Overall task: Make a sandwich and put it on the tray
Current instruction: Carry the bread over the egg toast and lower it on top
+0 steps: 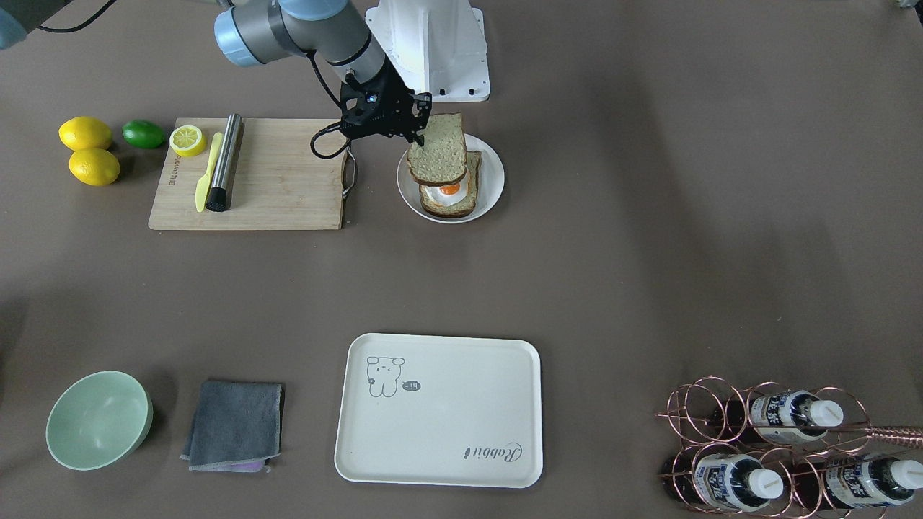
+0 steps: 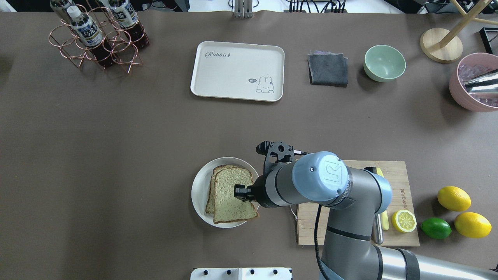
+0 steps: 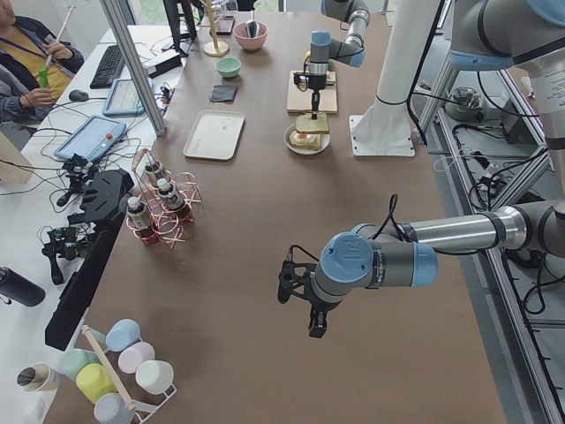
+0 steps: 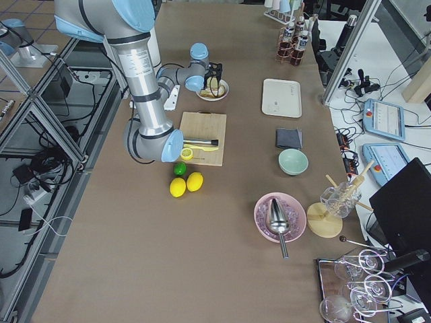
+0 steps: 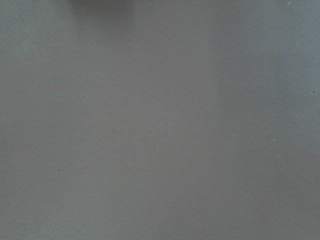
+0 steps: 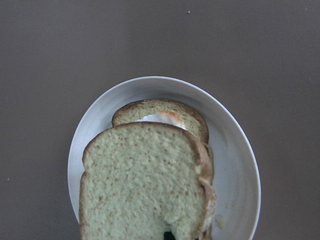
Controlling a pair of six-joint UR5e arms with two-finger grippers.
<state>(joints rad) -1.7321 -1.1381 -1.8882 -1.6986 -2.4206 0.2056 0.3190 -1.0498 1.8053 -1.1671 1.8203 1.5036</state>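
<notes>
My right gripper (image 1: pixel 421 132) is shut on the edge of the top bread slice (image 1: pixel 438 151) and holds it a little above the round white plate (image 1: pixel 492 177). On the plate lies the lower bread slice (image 1: pixel 452 207) with the fried egg (image 1: pixel 447 192) on it. The held slice (image 6: pixel 145 185) covers most of the egg (image 6: pixel 162 118) in the right wrist view. The cream tray (image 1: pixel 440 411) with "Rabbit" lettering lies bare at the table's far side. My left gripper (image 3: pixel 316 329) hangs over bare table far from the plate; I cannot tell whether it is open or shut.
A wooden cutting board (image 1: pixel 281 180) beside the plate carries a metal cylinder (image 1: pixel 225 162), a yellow knife (image 1: pixel 208 173) and a half lemon (image 1: pixel 188 140). Two lemons (image 1: pixel 86 134) and a lime (image 1: pixel 143 134) lie beyond it. A green bowl (image 1: pixel 99 419), grey cloth (image 1: pixel 234 425) and bottle rack (image 1: pixel 764 447) flank the tray.
</notes>
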